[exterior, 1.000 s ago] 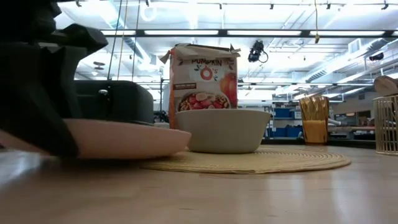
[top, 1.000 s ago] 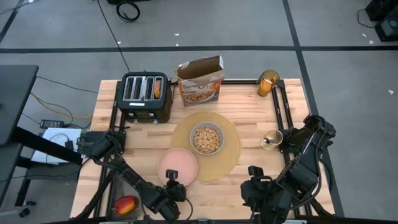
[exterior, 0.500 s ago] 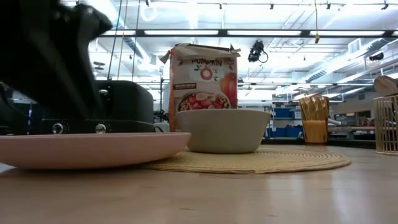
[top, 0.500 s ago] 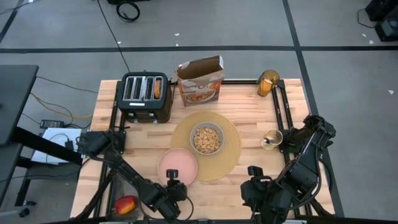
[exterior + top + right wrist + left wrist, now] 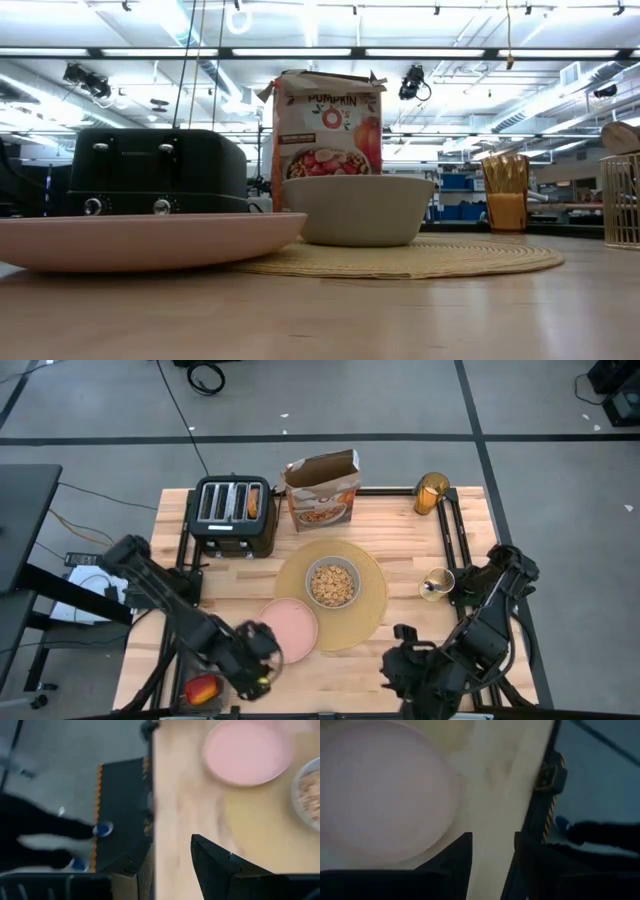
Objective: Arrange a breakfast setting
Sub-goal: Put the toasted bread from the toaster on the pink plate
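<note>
I see the plate [image 5: 288,626] overlapping the placemat's [image 5: 372,600] edge beside the bowl [image 5: 332,582]. My left gripper [image 5: 492,865] hovers just off the plate, fingers released and empty; the right gripper [image 5: 172,865] waits near the placemat, also released.

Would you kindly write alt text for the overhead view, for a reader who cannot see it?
A grey bowl of cereal sits on a round tan placemat, with a pink plate overlapping the mat's near-left edge. A toaster, cereal box and amber glass line the far edge. The left gripper hangs beside the plate; the right gripper waits near the front.
</note>
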Available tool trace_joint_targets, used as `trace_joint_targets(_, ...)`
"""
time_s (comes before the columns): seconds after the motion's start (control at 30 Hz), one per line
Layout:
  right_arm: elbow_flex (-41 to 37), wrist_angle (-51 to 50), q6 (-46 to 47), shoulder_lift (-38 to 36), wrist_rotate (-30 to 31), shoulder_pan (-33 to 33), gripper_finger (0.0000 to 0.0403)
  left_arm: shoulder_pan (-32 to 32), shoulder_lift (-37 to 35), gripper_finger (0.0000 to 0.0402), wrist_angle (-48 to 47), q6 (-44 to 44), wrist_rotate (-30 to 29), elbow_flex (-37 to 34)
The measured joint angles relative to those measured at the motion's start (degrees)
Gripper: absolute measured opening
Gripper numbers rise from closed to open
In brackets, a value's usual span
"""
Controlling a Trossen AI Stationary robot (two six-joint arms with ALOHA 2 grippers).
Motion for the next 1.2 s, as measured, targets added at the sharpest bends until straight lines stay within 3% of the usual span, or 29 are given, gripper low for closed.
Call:
trace_joint_targets(0.17, 0.0, -0.01, -0.14, 0.0, 3.95, -3.04, 0.0147, 1.12, -9.37, 0.0154, -7.12, -6.11, -12.49, 0.0)
trace_joint_targets(0.3, 0.0, 0.06, -0.14, 0.0, 5.03, -5.08, 0.0163, 4.97, -16.08, 0.0156, -9.96, -4.58, -20.52, 0.0)
trace_joint_targets(0.53, 0.0, 1.71, -1.44, 0.0, 5.57, -6.33, 0.021, 18.45, -21.93, 0.0185, -23.09, -1.04, -29.41, 0.02)
trace_joint_targets(0.7, 0.0, 4.9, -2.2, 0.0, 9.81, -7.19, 0.0242, 32.21, -22.47, 0.0239, -29.17, -0.13, -33.98, -0.24)
trace_joint_targets(0.9, 0.0, 11.83, -3.12, 0.02, 10.23, -9.35, 0.0263, 50.92, -20.43, 0.0301, -28.21, 2.83, -30.81, -0.32)
trace_joint_targets(1.13, 0.0, 13.92, -3.24, 0.02, 9.8, -10.61, 0.0266, 66.64, -17.2, 0.0303, -14.57, 17.83, -20.72, -0.31)
trace_joint_targets(1.2, 0.0, 13.73, -4.32, 0.02, 9.64, -11.06, 0.0266, 69.92, -15.79, 0.0303, -12.43, 20.45, -20.17, -0.31)
